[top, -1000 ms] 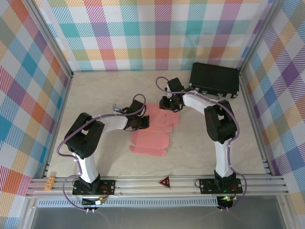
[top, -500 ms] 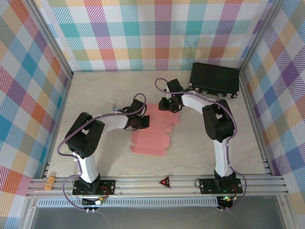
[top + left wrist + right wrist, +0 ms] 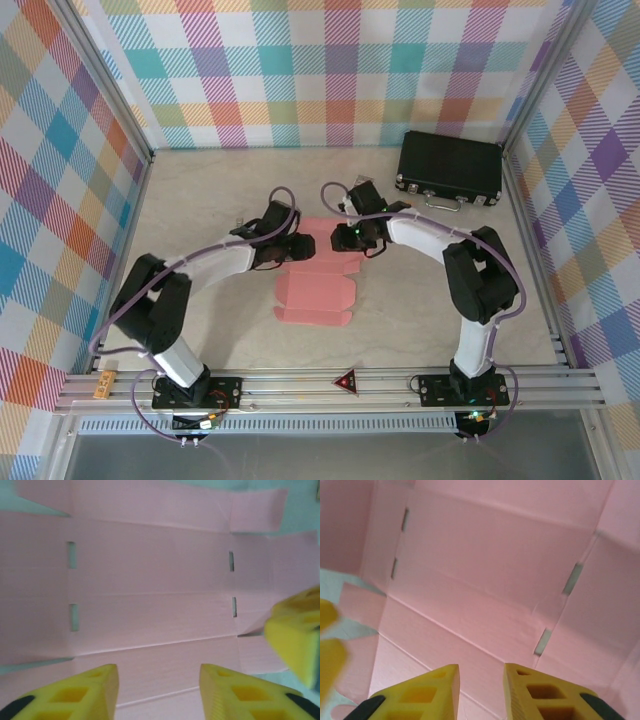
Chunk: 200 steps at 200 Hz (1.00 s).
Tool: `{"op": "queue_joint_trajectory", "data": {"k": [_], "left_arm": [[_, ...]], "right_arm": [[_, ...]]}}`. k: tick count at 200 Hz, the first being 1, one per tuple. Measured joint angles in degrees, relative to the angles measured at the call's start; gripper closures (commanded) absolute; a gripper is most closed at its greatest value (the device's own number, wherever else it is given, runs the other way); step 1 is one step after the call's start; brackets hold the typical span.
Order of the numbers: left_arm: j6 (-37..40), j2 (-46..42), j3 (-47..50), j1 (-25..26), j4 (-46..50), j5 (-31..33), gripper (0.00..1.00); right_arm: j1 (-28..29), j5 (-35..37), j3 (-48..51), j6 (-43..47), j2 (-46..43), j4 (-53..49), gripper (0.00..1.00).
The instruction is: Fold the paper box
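Left wrist: paper box [image 3: 150, 580] lies beneath the spread left claw [image 3: 157, 676]; right claw [image 3: 480, 674] slightly parted.

- No word, number or brand can be read on the paper box [image 3: 313, 297].
- Red triangle sign [image 3: 346, 380], middle of the table's near-edge rail [image 3: 290, 384]: no lettering legible.
- Small orange tag [image 3: 105, 382], rail's left end: print too small to read.

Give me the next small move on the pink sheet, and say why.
Probably lower the left gripper to the paper box and catch the panel just under its fingers, to raise it along the crease. The sheet looks flat, creased but unfolded. The left jaws stand open with nothing between them. The right gripper hovers over the same sheet and could steady it.
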<state>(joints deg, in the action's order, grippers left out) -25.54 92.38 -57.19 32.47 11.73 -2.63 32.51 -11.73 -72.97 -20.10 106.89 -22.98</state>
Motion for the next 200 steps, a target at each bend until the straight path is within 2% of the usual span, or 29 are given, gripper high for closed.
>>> {"op": "queue_joint_trajectory", "data": {"k": [30,96,161,187,200], "left_arm": [[-2.01,-3.23,4.11,-0.79,0.39,5.68,0.47],[-3.67,0.15,6.05,-2.03,1.86,8.26,0.44],[-4.87,2.89,5.92,-2.03,3.65,12.04,0.39],[-5.11,3.15,5.95,-2.03,4.07,12.83,0.4],[-4.87,3.15,5.97,-2.03,2.95,12.28,0.44]], "right_arm": [[1.53,-0.52,1.57,-0.07,0.55,0.7,0.75],[3.17,-0.83,2.71,-0.81,4.85,2.69,0.78],[3.34,-1.01,2.69,-1.7,5.2,4.09,0.78],[3.45,-1.01,2.69,-1.7,5.27,4.31,0.78],[3.52,-1.01,2.69,-1.7,5.31,4.42,0.78]]}}
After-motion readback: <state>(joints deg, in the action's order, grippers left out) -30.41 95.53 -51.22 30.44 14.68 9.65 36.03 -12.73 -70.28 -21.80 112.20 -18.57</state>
